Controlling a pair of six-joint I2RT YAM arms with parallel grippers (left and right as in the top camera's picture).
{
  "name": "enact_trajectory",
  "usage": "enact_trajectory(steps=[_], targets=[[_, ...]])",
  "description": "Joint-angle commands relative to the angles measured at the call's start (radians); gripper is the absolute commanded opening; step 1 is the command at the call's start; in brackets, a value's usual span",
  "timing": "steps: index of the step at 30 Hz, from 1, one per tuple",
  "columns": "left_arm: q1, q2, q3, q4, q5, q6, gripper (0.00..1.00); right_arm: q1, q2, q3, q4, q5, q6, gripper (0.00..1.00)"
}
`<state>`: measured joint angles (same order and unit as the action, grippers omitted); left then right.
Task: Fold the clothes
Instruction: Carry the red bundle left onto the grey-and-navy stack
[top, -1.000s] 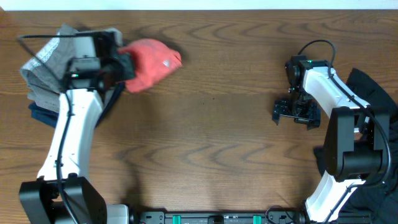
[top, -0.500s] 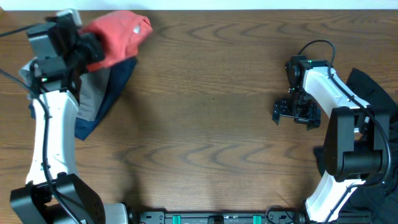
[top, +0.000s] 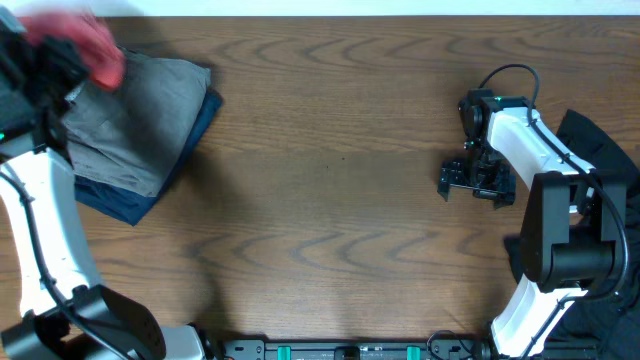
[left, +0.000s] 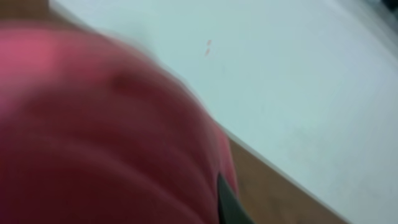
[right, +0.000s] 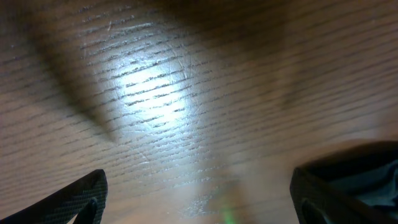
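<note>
The coral-red T-shirt (top: 88, 45) hangs bunched and blurred at the table's far left corner, with my left gripper (top: 55, 62) shut on it. In the left wrist view the red cloth (left: 93, 124) fills the left and lower left of the picture, and only one dark fingertip (left: 230, 204) shows beside it. My right gripper (top: 475, 182) stands open low over bare wood right of centre; its two fingers (right: 81, 199) are wide apart with nothing between them. A black garment (top: 612, 160) lies at the right edge behind the right arm.
A grey folded garment (top: 135, 110) rests on a navy folded garment (top: 125, 203) at the left. A white surface (left: 298, 74) lies beyond the table's far edge. The right arm's cable (top: 510, 72) loops above its wrist.
My left arm has swung the red T-shirt left and toward the far corner, off the grey and navy stack, which now lies uncovered. The right arm has not moved.
</note>
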<state>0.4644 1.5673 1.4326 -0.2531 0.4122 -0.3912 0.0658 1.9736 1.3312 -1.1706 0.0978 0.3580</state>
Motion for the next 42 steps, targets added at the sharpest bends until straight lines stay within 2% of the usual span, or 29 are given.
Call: enact_trajectory(steps=[1, 5, 9, 17, 23, 27, 30, 36, 42], targets=[[-0.077, 0.065, -0.023, -0.135, 0.031, -0.115, 0.06, -0.007, -0.026, -0.003, -0.001, 0.0, -0.007, 0.92], [-0.137, 0.163, -0.044, -0.215, 0.088, -0.146, 0.06, -0.007, -0.026, -0.003, -0.01, 0.0, -0.007, 0.92], [-0.147, 0.22, -0.046, -0.205, 0.225, -0.146, 0.06, -0.007, -0.026, -0.003, -0.025, 0.002, -0.007, 0.92], [-0.127, 0.172, -0.046, -0.061, 0.365, -0.146, 0.06, -0.006, -0.026, -0.003, -0.026, 0.002, -0.01, 0.92], [-0.122, 0.104, -0.046, 0.051, 0.365, -0.145, 0.06, -0.003, -0.026, -0.003, -0.008, -0.08, -0.094, 0.92], [-0.089, 0.074, -0.046, 0.2, 0.345, -0.15, 0.06, -0.002, -0.026, -0.003, -0.007, -0.079, -0.094, 0.92], [-0.055, 0.054, -0.046, 0.297, 0.272, -0.168, 0.06, -0.002, -0.026, -0.003, -0.007, -0.076, -0.094, 0.92], [0.014, 0.034, -0.046, 0.319, 0.08, -0.133, 0.06, -0.002, -0.026, -0.003, -0.007, -0.076, -0.094, 0.92], [0.046, 0.034, -0.046, 0.312, 0.003, -0.071, 0.06, -0.002, -0.026, -0.003, -0.007, -0.076, -0.094, 0.92]])
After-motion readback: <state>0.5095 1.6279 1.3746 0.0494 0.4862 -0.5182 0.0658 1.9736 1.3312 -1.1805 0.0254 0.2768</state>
